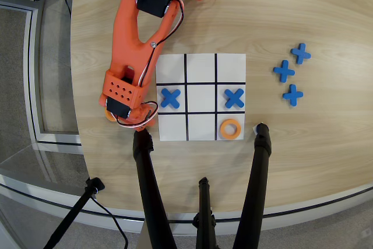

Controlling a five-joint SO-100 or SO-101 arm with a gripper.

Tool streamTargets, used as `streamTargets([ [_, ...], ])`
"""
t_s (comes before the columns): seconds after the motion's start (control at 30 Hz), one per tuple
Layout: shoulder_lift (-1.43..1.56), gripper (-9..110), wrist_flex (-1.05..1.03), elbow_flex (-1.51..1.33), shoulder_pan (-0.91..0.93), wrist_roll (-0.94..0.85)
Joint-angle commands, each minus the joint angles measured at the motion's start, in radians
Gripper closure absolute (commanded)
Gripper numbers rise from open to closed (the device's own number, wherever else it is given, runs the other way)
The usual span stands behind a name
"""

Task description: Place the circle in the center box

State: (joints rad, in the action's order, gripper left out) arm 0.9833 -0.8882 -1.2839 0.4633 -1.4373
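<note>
Wooden table [326, 144]: a flat orange ring [231, 128] sits on the board [200, 62] (center box [201, 98] bare); gripper [125, 122] left of it, jaws hidden.

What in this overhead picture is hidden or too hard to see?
- The gripper: hidden under the orange arm in the overhead view, so open or shut is unclear.
- An orange sliver peeks out by the arm's left edge; it may be a ring, mostly covered.
- The table: cut off by the frame at the top.
</note>
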Motion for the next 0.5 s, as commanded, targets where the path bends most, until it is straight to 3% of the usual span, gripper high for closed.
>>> streamTargets([
  [0.0,0.0,82,-0.008,0.037,-0.008,0.005],
  [0.47,-0.011,84,-0.135,0.064,-0.038,0.023],
])
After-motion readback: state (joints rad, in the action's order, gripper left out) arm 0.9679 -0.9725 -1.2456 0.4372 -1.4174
